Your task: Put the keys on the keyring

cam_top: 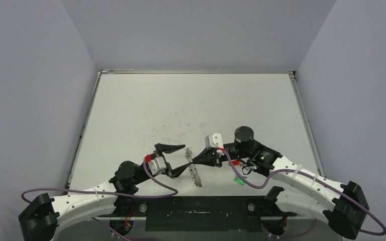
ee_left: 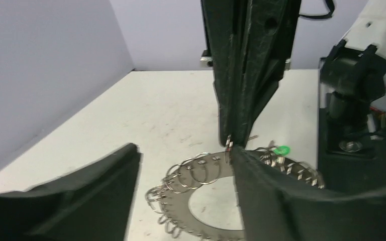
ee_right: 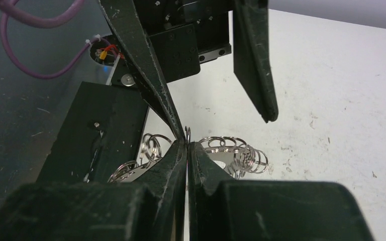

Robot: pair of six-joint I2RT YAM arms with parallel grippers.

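The keyring [ee_left: 181,198] sits right in the middle of things. Only part of its flat silver band and fringe of little wire loops lies between the spread jaws of the left gripper [ee_left: 185,153], one finger off its end and the other right at its middle, by the right gripper's tips. Halfway along its edge the right gripper [ee_left: 229,143] comes in with its jaws pressed tight together. A sliver of wire shows right at the tips, so I take it they are pinching one loop of the fringe rather than the band itself. Whether the ring lies flat or is tipped up on that edge I cannot tell; from above it looks like a thin strip, from the left wrist more like a disc lying down. As for the job, I'd say it is near the start: none of the loops that I can see carries a key. The green key [ee_left: 281,149] is on the table [ee_left: 146,110], just beyond the ring from the left jaws and off to the side of the right jaws, held by nothing. The red key I can't pick out for certain — there are red bits on the arms that muddle it. So both keys look left to thread, and the ring is only gripped at its fringe, by my reckoning.
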